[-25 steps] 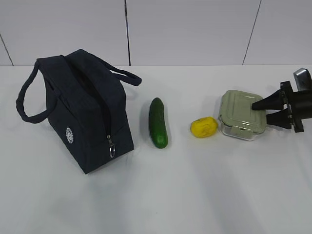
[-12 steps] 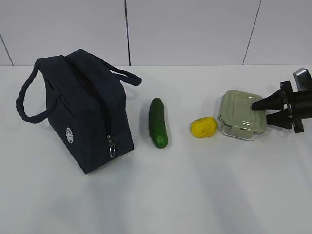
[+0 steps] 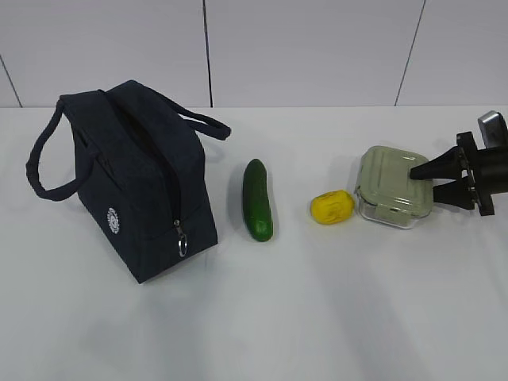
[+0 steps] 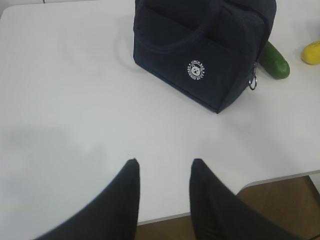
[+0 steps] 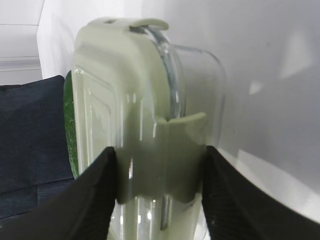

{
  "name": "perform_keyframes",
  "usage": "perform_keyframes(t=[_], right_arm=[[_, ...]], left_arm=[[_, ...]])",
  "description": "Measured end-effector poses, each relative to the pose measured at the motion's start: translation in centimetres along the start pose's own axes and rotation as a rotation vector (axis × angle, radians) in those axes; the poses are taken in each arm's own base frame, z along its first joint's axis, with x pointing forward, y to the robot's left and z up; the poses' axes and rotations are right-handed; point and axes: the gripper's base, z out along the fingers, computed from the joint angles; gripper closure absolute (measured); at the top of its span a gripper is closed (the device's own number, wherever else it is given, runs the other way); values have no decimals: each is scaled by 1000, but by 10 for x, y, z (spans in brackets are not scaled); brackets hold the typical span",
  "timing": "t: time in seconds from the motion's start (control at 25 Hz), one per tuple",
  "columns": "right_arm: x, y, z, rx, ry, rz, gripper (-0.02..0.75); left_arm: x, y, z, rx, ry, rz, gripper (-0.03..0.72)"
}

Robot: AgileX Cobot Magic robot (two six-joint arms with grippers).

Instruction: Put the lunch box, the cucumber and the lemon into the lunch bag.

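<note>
Hovering high over the near edge of the tabletop (image 4: 75,100), left hand (image 4: 162,167) parted and empty, pointed toward the lunch bag (image 3: 135,182) but well apart from it, probably waiting to steady or open the bag.

Standing upright at the left of the tabletop, lunch bag with handles up and ring pull hanging at the near end; zipper apparently drawn shut along the top, so nothing visible inside and no silver lining showing. Likely needs opening before anything goes in.

Lying beside the bag, cucumber (image 3: 257,199), then lemon (image 3: 331,207) further right, both loose on the tabletop and untouched.

Reaching in from the far right, right hand (image 5: 159,172) straddling the lunch box (image 3: 395,186) at its side clip, one finger over the sage-green lid and one under the clear base, pressed against it. Grip placed flat-on, presumably to lift the box level. Clear walls showing nothing recognisable inside.
</note>
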Motion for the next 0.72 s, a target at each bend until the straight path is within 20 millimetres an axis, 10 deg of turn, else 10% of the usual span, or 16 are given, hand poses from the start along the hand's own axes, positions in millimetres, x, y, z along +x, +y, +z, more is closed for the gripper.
perform_keyframes(t=[0.72], right_arm=[[-2,5,-5,35,-11,25,360]], left_arm=[[0,0,0,0,0,0,447]])
